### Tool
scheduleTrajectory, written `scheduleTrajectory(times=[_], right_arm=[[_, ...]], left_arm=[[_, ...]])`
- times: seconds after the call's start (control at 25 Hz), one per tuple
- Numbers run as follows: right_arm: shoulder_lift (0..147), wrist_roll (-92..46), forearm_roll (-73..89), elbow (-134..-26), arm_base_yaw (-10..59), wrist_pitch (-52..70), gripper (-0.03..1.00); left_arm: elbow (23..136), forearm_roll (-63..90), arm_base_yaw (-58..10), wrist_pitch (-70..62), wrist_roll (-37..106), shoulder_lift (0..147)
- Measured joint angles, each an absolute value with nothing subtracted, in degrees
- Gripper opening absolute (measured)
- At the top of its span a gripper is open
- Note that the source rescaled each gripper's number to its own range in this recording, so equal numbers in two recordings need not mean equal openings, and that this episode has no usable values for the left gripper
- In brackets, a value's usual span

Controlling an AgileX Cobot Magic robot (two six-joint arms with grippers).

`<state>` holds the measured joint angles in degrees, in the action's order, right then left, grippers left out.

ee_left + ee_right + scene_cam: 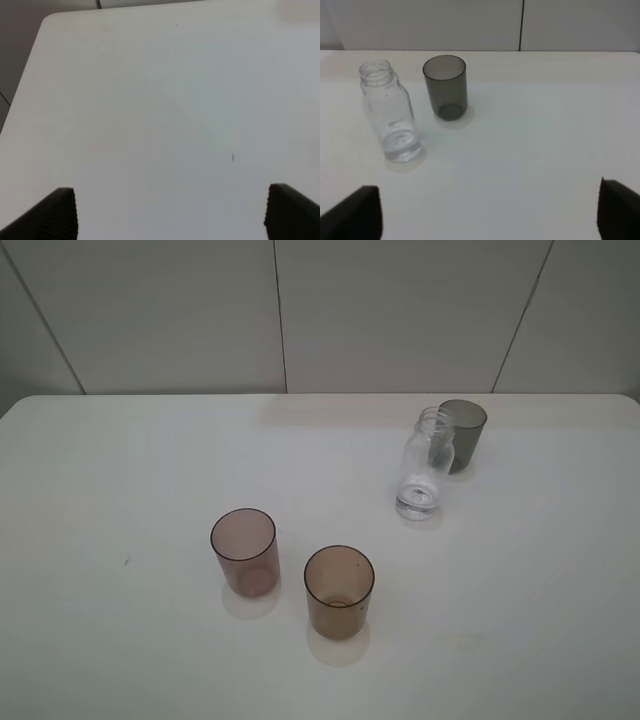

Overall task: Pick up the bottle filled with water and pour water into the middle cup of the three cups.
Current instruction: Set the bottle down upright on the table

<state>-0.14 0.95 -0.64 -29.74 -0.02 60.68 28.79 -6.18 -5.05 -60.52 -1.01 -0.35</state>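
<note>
The clear uncapped bottle (423,464) stands upright on the white table at the right, with a little water at its base; it also shows in the right wrist view (389,111). The dark grey cup (462,435) stands just behind it, also in the right wrist view (446,86). The amber-brown middle cup (339,591) stands near the front centre, with the mauve-pink cup (244,551) to its left. Neither arm shows in the exterior view. My left gripper (170,212) is open over bare table. My right gripper (490,215) is open and empty, some way short of the bottle.
The white table (120,480) runs back to a pale panelled wall (380,310). Its rounded far corner shows in the left wrist view (47,20). A small dark speck (233,157) lies on the tabletop.
</note>
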Motion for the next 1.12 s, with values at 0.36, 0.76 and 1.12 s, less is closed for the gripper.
scheduleTrajectory(times=[0.36, 0.76, 1.12], right_arm=[[5.9, 0.9, 1.4, -29.9, 0.0, 60.6, 1.00], [37.7, 0.9, 5.0, -42.1, 0.0, 49.7, 1.00], [55.9, 0.9, 5.0, -43.8, 10.4, 33.2, 1.00]], left_arm=[[28.8, -6.2, -5.0, -60.5, -1.0, -0.3], [28.8, -6.2, -5.0, -60.5, -1.0, -0.3], [28.8, -6.2, -5.0, -60.5, -1.0, -0.3]])
